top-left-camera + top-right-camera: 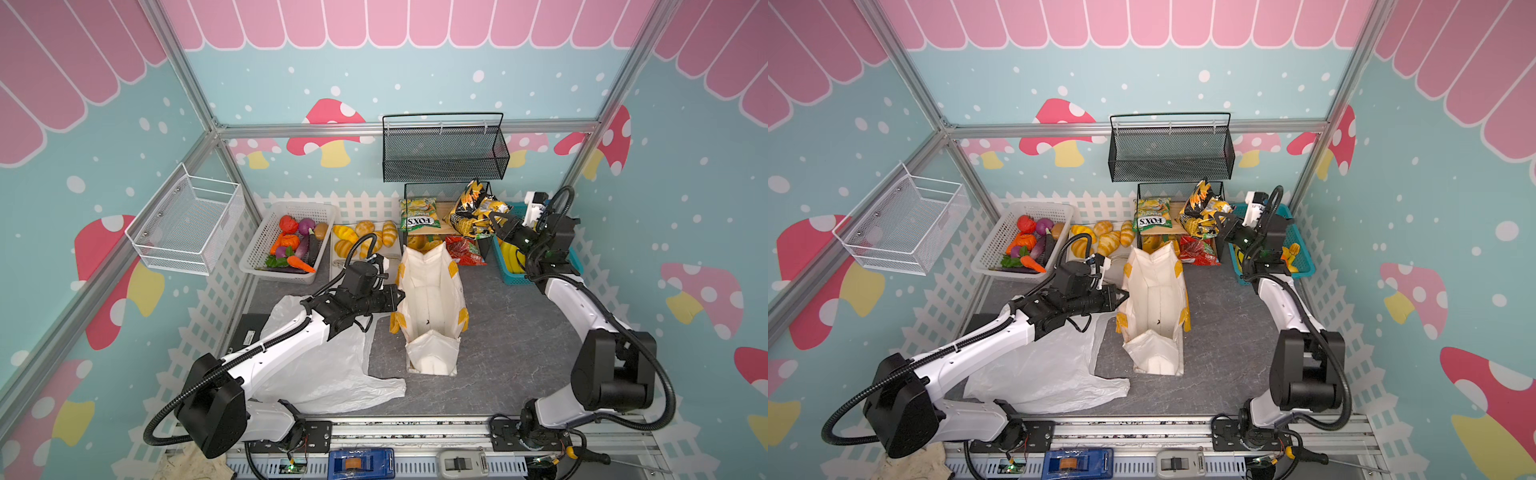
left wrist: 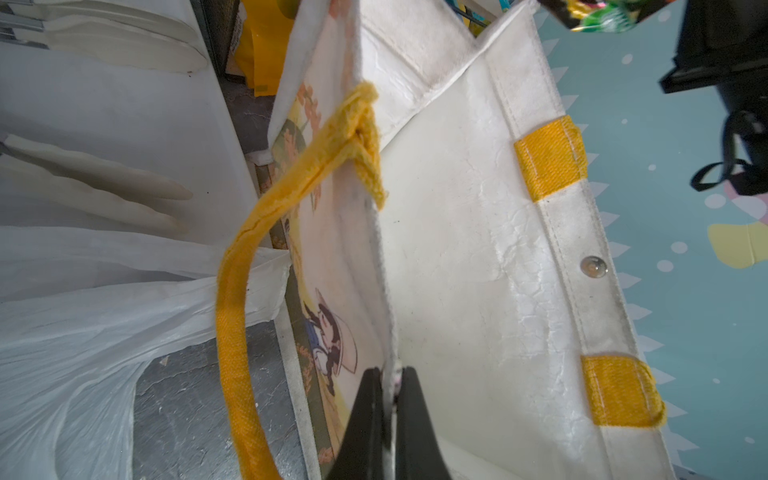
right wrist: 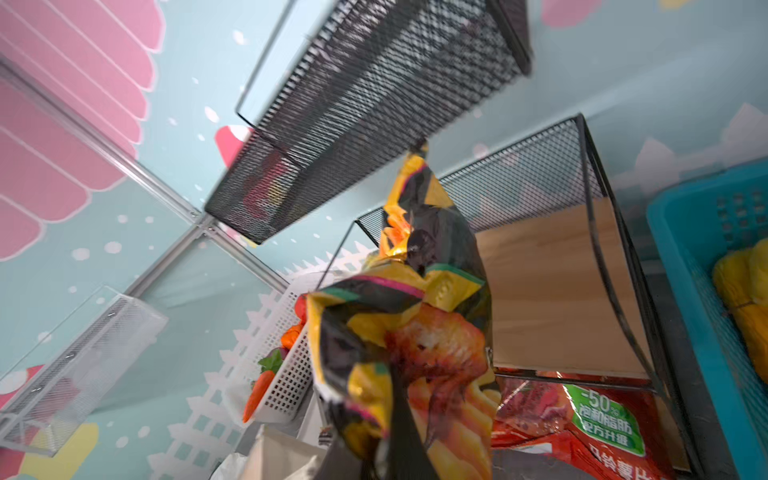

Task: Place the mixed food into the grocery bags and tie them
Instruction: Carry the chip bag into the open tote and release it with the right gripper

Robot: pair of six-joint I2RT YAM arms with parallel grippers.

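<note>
In a top view, the left pincer (image 1: pixel 399 297) grips the tote (image 1: pixel 432 291) by its rim, above the grey stone-look table (image 1: pixel 523 332). The plastic bag (image 1: pixel 328 365) lies to its left. The right pincer (image 1: pixel 495 221), near the teal mushroom walls (image 1: pixel 685 208), clamps the black-and-yellow packet (image 1: pixel 473 210).

Left wrist view: the jaws are closed on the tote's edge.

Right wrist view: the packet stands just ahead of the closed jaws, with the black mesh basket (image 3: pixel 374 83) beyond.

Both top views are bright and evenly lit; light is soft, from above, so shadows on the grey table (image 1: pixel 519 332) are weak. Left wrist view is sharp, but the white tote (image 2: pixel 457 249) is nearly overexposed. Right wrist view is blurred: the black mesh basket (image 3: pixel 374 83) looks smeared, the snack packet (image 3: pixel 415 353), v. close to lens, is soft, and wires of the shelf (image 3: pixel 552 282) curve near the edge, i.e. wide-angle distortion.
</note>
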